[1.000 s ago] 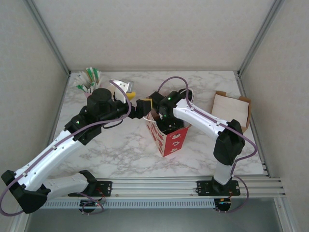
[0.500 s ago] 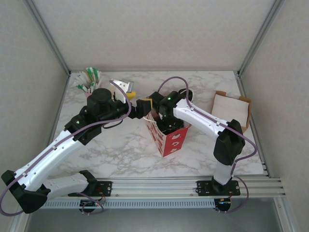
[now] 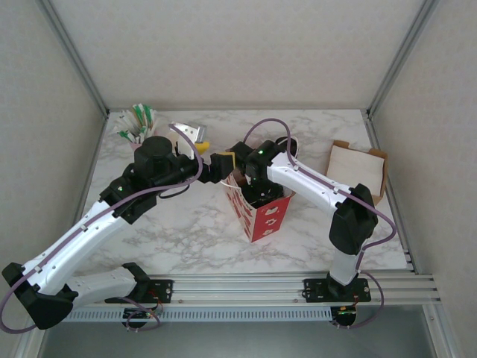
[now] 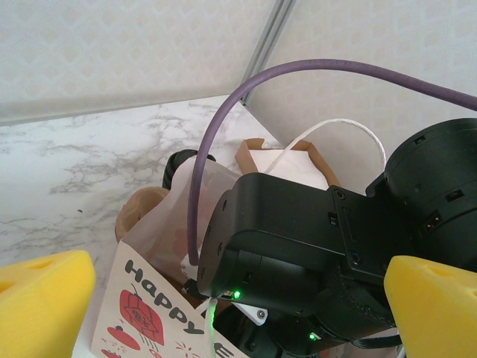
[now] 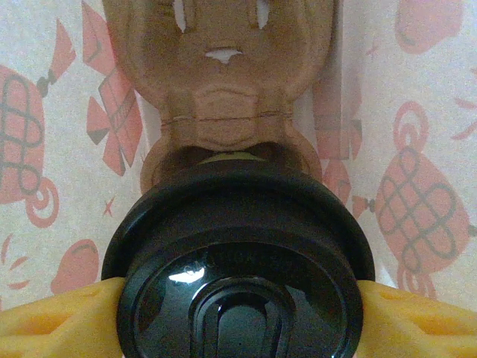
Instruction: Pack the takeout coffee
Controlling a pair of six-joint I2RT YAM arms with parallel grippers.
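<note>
The paper bag (image 3: 268, 216), red and white with printed ornaments, stands open-topped about midway across the table (image 3: 186, 239), with bare marble between it and the near edge and a wide bare stretch toward the left edge. A flat cardboard box (image 3: 356, 168) lies by the right edge, apart from the bag, and a bundle of green-and-white packets (image 3: 138, 123) sits in the rear left corner. The right arm reaches down through the bag's mouth. Inside, the right gripper (image 5: 238, 317) has its yellow fingers (image 5: 52, 321) pressed against opposite sides of the black lid of the takeout coffee (image 5: 238, 246), pinching it. The lid faces straight up at the wrist camera, so the cup's long axis runs down into the bag. Only a sliver of olive body shows past the lid's far rim. Beneath it lies a brown pulp carrier (image 5: 223, 89), with one round well just under that rim; whether the cup is seated in it cannot be told. The bag's patterned walls stand close on both sides of the lid, leaving little room sideways. The left gripper (image 3: 223, 161) hangs just beside the bag's rear left rim, spread wide and holding nothing, pointed at the right arm's black wrist (image 4: 298, 253).
</note>
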